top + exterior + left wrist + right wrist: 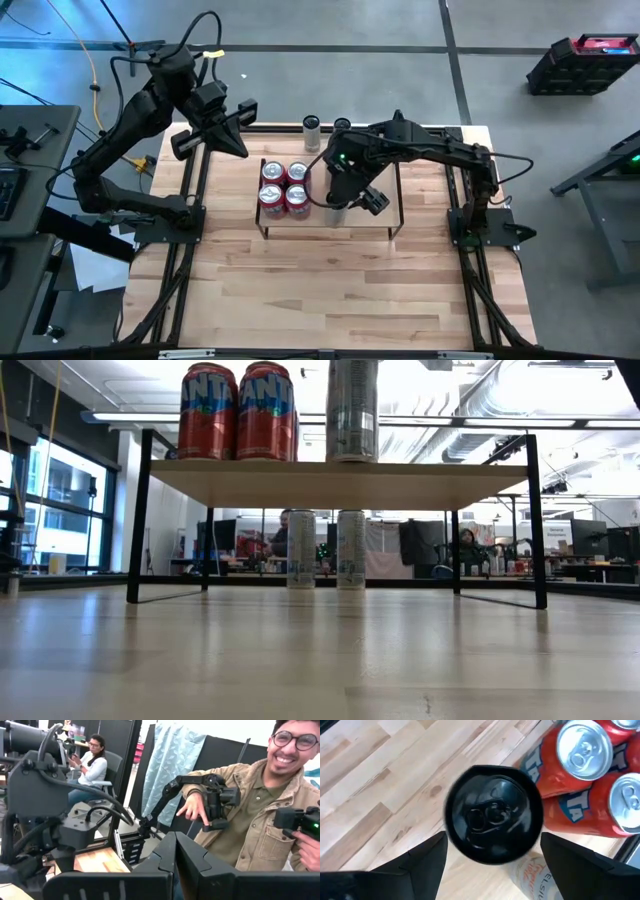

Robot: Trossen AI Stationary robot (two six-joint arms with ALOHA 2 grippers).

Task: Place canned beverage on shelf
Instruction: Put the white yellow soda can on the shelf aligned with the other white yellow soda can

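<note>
Your counter (330, 290) carries the shelf (375, 215), with four red cans (284, 187) at its left end. Your right claw (492, 852) hangs over the shelf, fingers spread clear on either side of the black-topped can (492, 815) standing just beside the red ones. Your left claw (175, 862) is closed, raised off the counter's back-left corner.

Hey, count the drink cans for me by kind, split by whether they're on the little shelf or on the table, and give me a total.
Red cans on the shelf: 4
Slim black-topped can on the shelf: 1
Slim pale cans on the table behind the shelf: 2
Total: 7 cans
</note>
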